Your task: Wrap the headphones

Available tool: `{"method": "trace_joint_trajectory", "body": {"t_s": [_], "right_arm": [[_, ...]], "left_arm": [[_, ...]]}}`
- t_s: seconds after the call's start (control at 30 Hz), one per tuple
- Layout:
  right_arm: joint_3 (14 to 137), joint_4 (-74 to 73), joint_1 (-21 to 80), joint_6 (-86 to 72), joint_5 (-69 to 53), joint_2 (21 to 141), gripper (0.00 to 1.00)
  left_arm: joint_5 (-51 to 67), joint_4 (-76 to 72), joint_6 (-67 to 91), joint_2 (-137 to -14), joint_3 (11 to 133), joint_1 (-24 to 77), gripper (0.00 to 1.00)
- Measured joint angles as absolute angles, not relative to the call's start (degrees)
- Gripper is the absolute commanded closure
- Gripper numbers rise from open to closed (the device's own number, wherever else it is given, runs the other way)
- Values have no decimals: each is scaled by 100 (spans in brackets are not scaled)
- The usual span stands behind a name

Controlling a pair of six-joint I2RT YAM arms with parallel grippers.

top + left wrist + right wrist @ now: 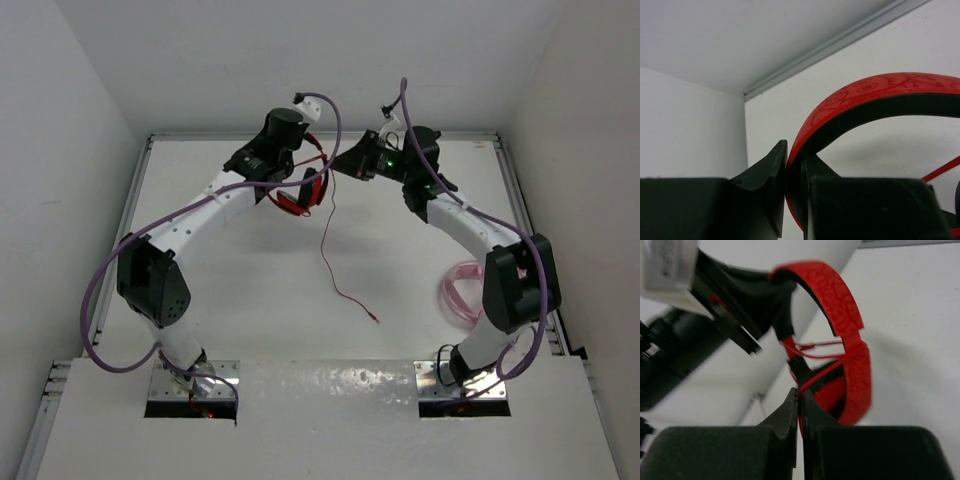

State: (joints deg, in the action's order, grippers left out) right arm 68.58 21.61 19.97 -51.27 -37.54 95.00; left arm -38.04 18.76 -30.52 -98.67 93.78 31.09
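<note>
Between the fingers of the left hand [792,162] sits the black-lined headband [865,95] of the headphones [296,198]. This hand is closed down to the band's thickness, with one finger pressed on the red outer face and the other on the black inner face, near one end of the arch. From that grip the band curves up and away to the hand's right. Seen from above, the left hand [303,178] holds the headphones over the far part of the bench [250,290], with red showing just at the hand's near side.

Just beside it, facing it from the right, the right hand [800,396] is shut tight, its two fingertips meeting with only the thin red cable [826,371] nipped between them. From the fingertips the cable runs up to the headphones, which hang close ahead of this hand. Below the right hand [338,168] the rest of the cable [323,250] drops loose and trails toward the arms' bases, its end lying on the bench. A pale pink coiled bundle [458,290] lies well apart from both hands, beside the right arm
</note>
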Motion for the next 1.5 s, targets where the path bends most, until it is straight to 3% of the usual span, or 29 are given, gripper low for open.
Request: {"method": "trace_joint_trajectory", "body": {"t_s": [0.13, 0.47, 0.87, 1.2, 1.23, 1.43, 1.5], "right_arm": [[6845, 3382, 2250, -6519, -3400, 9824, 100], [7078, 4285, 3015, -7996, -2303, 10123, 97], [8044, 4672, 3472, -8084, -2615, 10748, 95], [8195, 3411, 3767, -6648, -2349, 10973, 95], [8130, 3236, 3780, -6440, -2279, 10943, 94], [7983, 2246, 3911, -4991, -2233, 10833, 59], [7725, 2084, 3922, -4556, -2290, 10669, 39]], "left_arm": [[-3828, 2578, -1994, -9867, 9548, 3085, 100], [-3691, 3774, -676, -10180, 10742, 2445, 100], [-3380, 3752, -38, -10916, 11421, 2056, 100], [-2576, 4499, 821, -11028, 12230, 1944, 100], [-2515, 4611, 884, -11041, 12311, 1922, 100], [-2165, 4862, 1059, -11166, 12842, 1863, 100], [-2056, 4906, 1081, -11166, 12960, 1863, 100]]}}
